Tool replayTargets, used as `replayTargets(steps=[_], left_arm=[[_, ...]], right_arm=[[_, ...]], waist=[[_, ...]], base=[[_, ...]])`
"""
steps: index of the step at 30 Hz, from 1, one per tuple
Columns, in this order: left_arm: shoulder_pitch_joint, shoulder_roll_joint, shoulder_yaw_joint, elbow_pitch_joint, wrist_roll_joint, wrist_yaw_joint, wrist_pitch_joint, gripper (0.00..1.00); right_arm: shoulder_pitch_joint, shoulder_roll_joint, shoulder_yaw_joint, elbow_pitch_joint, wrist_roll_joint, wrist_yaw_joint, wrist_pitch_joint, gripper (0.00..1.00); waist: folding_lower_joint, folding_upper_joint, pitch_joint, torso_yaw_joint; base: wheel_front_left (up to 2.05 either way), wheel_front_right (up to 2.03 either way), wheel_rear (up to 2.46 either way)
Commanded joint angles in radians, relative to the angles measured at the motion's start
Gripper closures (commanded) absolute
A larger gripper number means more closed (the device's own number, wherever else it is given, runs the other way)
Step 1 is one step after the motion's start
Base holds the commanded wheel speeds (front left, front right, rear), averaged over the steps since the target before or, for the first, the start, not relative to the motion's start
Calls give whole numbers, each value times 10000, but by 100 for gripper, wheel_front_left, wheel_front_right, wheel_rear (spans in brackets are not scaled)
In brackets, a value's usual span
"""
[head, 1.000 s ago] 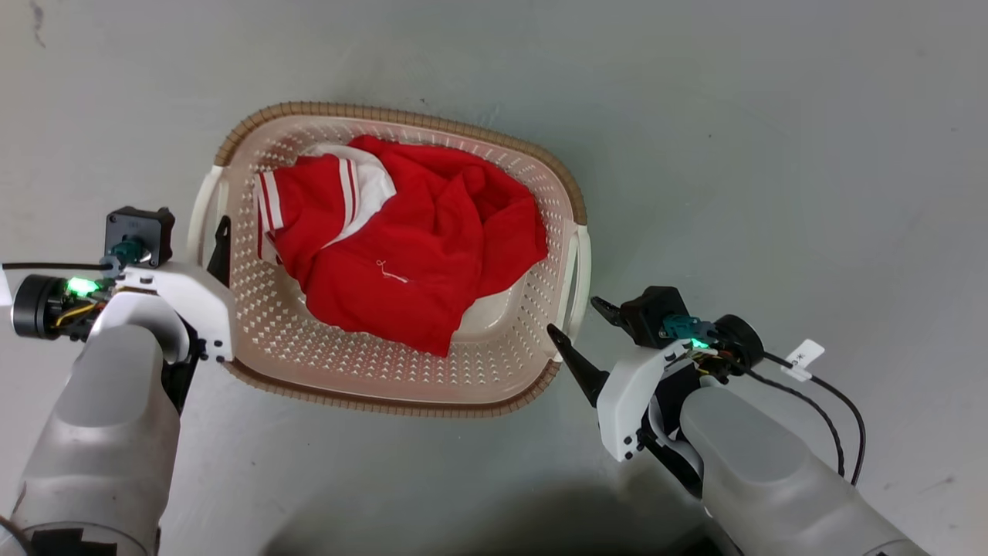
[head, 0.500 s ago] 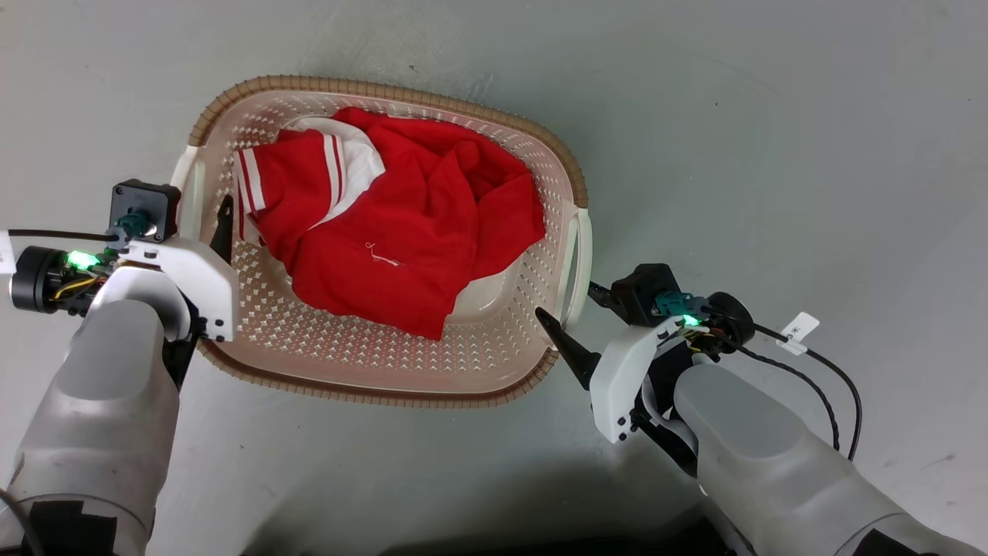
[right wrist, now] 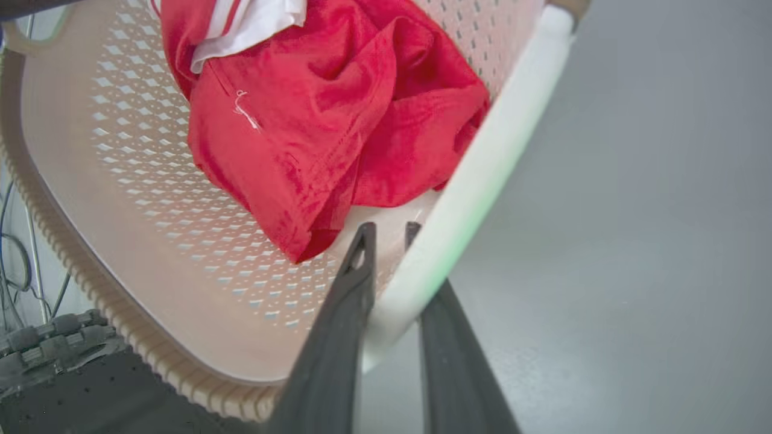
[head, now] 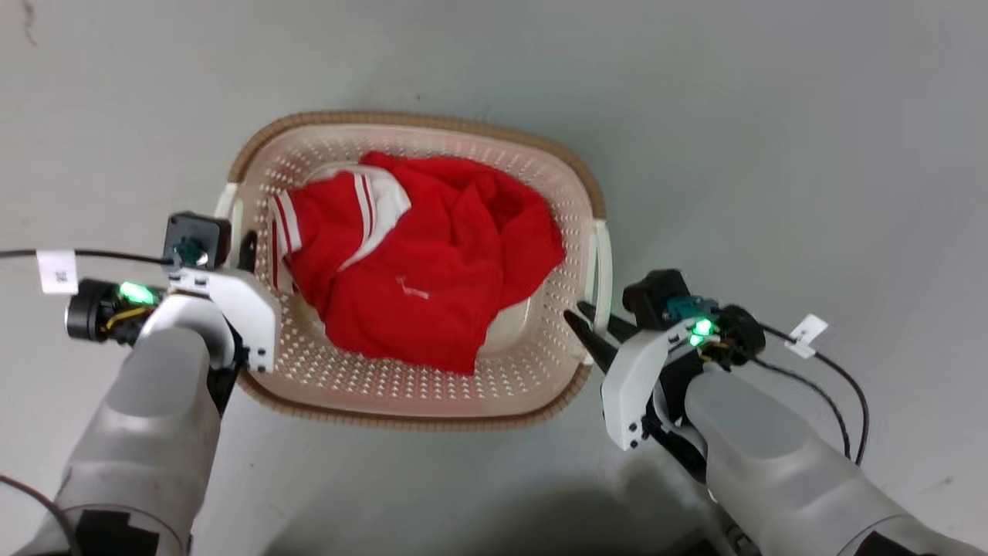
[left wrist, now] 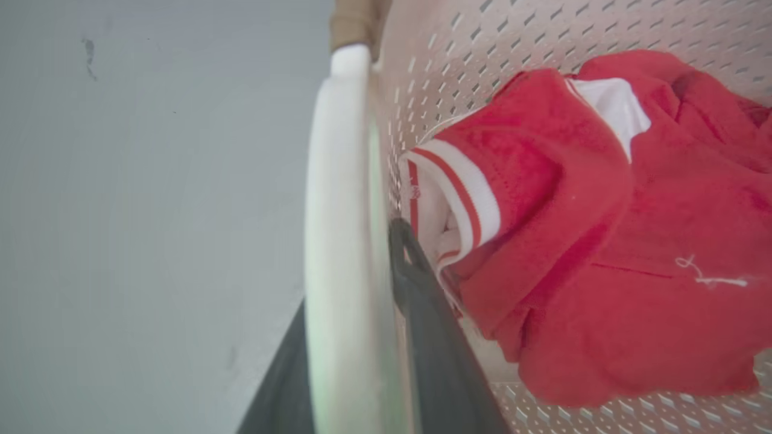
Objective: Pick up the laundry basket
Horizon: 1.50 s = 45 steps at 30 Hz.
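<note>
The left handle looks taken and the right one nearly, so the step in hand is judged to be the lift itself. In the head view the basket (head: 417,120) lies over the grey floor (head: 772,116) between the 2 arms, with a red garment (head: 432,270) heaped inside; whether it is clear of the floor I cannot tell. The left tool (head: 236,249) is at the left handle (head: 229,212) and the right tool (head: 577,310) at the right handle (head: 603,259). Each pale forearm reaches in from a lower corner, wrist turned inward. In the left wrist view the white handle runs between the 2 dark fingers (left wrist: 422,313), 1 inside the wall beside the garment's striped cuff and 1 outside. They press against it, so this tool is gripping the handle. In the right wrist view the fingers (right wrist: 338,325) likewise straddle the white bar and are still closing on it. The next move calls for both arms to rise together at 1 pace, holding the basket level so neither handle twists free.
</note>
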Motion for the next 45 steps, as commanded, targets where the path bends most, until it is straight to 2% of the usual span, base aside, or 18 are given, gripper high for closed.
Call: replayTargets(steps=[1, 15, 21, 34, 45], left_arm=[[210, -25, -166, 106, -61, 10, 85, 100], [1340, -665, -1586, 224, -1825, 2, 931, 100], [1875, -851, -2278, -10, -2823, -5, 1940, 100], [2671, -551, -3805, -725, -4788, -9, 3763, 100], [3011, -271, -5094, -1108, -6045, -21, 5552, 100]], right_arm=[[28, -3, 129, 64, 53, -11, -15, 100], [877, 26, 924, 698, 1105, -8, 692, 100], [1238, -10, 1247, 959, 1480, -8, 1133, 100], [1487, -713, 2010, 635, 2356, -14, 2400, 100], [1803, -1210, 2575, 395, 3107, -19, 3693, 100]], waist=[[0, 0, -414, 67], [0, 0, -2897, 291], [0, 0, -3906, 444], [0, 0, -5951, 643], [0, 0, -7396, 768]], base=[[0, 0, 0], [0, 0, 0], [0, 0, 0], [0, 0, 0], [0, 0, 0]])
